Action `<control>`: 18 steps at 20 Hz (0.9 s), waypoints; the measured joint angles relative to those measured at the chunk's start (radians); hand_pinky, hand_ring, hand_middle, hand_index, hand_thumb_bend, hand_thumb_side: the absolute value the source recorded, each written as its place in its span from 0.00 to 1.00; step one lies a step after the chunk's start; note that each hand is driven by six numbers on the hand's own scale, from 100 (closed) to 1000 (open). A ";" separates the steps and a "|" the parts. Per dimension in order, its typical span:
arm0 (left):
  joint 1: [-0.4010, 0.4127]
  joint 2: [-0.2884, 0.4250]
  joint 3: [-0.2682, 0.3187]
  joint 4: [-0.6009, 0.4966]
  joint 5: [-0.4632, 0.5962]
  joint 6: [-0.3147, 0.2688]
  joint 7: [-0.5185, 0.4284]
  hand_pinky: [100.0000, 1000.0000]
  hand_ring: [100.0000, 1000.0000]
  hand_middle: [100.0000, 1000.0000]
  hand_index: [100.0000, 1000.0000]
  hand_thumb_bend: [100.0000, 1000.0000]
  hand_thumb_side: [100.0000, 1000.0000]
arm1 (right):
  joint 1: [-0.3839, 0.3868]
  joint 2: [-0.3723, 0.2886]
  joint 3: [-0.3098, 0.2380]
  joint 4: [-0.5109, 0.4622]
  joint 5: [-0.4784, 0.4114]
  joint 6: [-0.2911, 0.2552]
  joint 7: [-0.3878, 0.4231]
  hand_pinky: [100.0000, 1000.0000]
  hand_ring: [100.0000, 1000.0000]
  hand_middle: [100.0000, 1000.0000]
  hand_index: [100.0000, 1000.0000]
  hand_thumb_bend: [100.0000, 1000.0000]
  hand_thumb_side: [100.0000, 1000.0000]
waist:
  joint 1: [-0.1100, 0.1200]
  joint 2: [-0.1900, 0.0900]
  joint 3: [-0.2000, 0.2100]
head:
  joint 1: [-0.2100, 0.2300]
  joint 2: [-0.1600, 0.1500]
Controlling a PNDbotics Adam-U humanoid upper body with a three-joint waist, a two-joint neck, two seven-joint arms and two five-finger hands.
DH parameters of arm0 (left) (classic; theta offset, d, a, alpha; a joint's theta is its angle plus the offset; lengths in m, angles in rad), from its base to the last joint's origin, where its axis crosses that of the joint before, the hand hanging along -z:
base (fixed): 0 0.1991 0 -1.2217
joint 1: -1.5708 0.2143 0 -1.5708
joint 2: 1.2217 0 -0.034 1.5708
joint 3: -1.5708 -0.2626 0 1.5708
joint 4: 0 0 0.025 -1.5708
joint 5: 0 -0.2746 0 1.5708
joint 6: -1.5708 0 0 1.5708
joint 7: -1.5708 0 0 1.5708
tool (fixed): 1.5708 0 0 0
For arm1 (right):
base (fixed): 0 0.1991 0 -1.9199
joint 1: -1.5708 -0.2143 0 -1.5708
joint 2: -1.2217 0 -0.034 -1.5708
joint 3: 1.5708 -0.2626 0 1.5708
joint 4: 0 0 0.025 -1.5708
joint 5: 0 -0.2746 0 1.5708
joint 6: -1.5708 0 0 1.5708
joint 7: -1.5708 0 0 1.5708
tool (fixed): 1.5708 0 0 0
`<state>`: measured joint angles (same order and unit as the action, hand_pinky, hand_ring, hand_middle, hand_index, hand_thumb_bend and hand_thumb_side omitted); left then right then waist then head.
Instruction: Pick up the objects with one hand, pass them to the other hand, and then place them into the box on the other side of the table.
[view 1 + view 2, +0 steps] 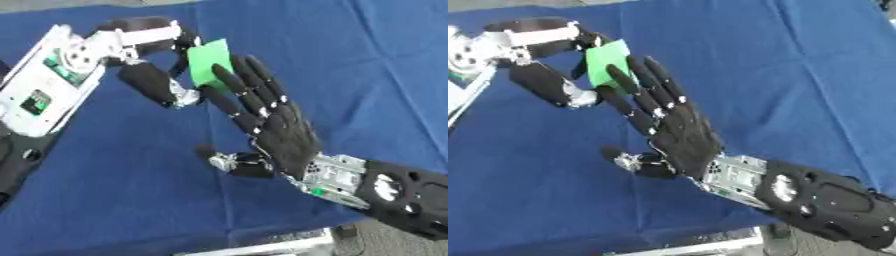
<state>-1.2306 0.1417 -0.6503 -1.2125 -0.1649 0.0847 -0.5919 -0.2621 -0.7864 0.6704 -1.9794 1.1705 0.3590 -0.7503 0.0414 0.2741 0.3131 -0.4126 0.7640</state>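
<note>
A green cube-shaped block is held in the air over the blue table. My left hand comes in from the upper left and is shut on it, fingers curled over its top edge and thumb below. My right hand reaches up from the lower right, open, with straight fingers spread across the front of the green object's right and lower edge. Whether those fingers touch it I cannot tell. The right thumb sticks out to the left, well below the object.
A blue cloth covers the table. The table's near edge runs along the bottom, with a pale strip below it. No box shows in either view.
</note>
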 measured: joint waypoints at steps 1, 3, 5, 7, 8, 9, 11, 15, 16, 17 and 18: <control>0.000 0.000 0.002 0.002 -0.005 -0.003 -0.002 0.92 1.00 0.16 0.25 0.00 0.16 | 0.001 0.000 0.000 0.000 0.006 0.006 0.006 1.00 1.00 0.98 0.92 0.43 0.44 | 0.000 0.000 0.000 | 0.000 0.000; 0.001 0.001 0.003 0.005 -0.012 -0.010 -0.008 0.92 1.00 0.16 0.25 0.00 0.16 | 0.007 0.000 0.000 0.000 0.015 0.016 0.016 1.00 1.00 0.98 0.92 0.43 0.44 | 0.000 0.000 0.000 | 0.000 0.000; 0.002 0.002 0.003 0.009 -0.019 -0.018 -0.012 0.92 1.00 0.16 0.24 0.00 0.16 | 0.013 0.000 0.000 0.000 0.026 0.023 0.023 1.00 1.00 0.98 0.93 0.43 0.44 | 0.000 -0.001 -0.002 | -0.001 0.000; 0.006 0.005 0.003 0.013 -0.026 -0.027 -0.016 0.92 1.00 0.16 0.24 0.00 0.16 | 0.022 0.000 0.001 0.000 0.040 0.027 0.027 1.00 1.00 0.98 0.93 0.43 0.44 | 0.001 -0.001 -0.003 | -0.001 0.000; 0.008 0.008 0.004 0.014 -0.028 -0.031 -0.016 0.91 1.00 0.16 0.24 0.00 0.16 | 0.025 0.000 0.002 0.000 0.047 0.030 0.030 1.00 1.00 0.98 0.93 0.44 0.45 | 0.001 -0.002 -0.003 | -0.001 0.000; 0.008 0.009 0.005 0.015 -0.029 -0.035 -0.016 0.91 1.00 0.16 0.24 0.00 0.16 | 0.026 -0.001 0.002 0.000 0.053 0.032 0.032 1.00 1.00 0.98 0.93 0.44 0.45 | 0.001 -0.003 -0.003 | -0.002 0.000; 0.008 0.011 0.010 0.020 -0.033 -0.041 -0.014 0.91 1.00 0.16 0.24 0.00 0.16 | 0.033 -0.001 0.003 0.000 0.063 0.035 0.035 1.00 1.00 0.98 0.93 0.43 0.46 | 0.004 -0.008 -0.003 | -0.002 0.000; 0.012 0.024 0.019 0.032 -0.044 -0.052 -0.007 0.91 1.00 0.16 0.24 0.00 0.16 | 0.042 -0.001 0.003 0.000 0.079 0.040 0.040 1.00 1.00 0.98 0.92 0.44 0.46 | 0.007 -0.010 -0.004 | 0.000 0.000; 0.014 0.027 0.022 0.035 -0.047 -0.056 -0.006 0.91 1.00 0.16 0.24 0.00 0.16 | 0.042 -0.001 0.003 0.000 0.083 0.041 0.041 1.00 1.00 0.98 0.92 0.44 0.46 | 0.007 -0.010 -0.004 | 0.001 0.000; 0.016 0.028 0.023 0.038 -0.049 -0.059 -0.005 0.90 1.00 0.16 0.24 0.00 0.16 | 0.043 -0.001 0.003 0.000 0.089 0.042 0.042 1.00 1.00 0.98 0.93 0.44 0.46 | 0.007 -0.011 -0.004 | 0.002 0.000; 0.017 0.028 0.024 0.041 -0.052 -0.062 -0.003 0.90 1.00 0.16 0.24 0.00 0.16 | 0.043 -0.001 0.004 0.000 0.095 0.042 0.042 1.00 1.00 0.98 0.93 0.44 0.46 | 0.007 -0.012 -0.004 | 0.003 0.000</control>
<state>-1.2132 0.1693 -0.6264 -1.1715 -0.2171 0.0231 -0.5947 -0.2192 -0.7876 0.6744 -1.9794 1.2653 0.4010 -0.7084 0.0482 0.2622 0.3093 -0.4097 0.7642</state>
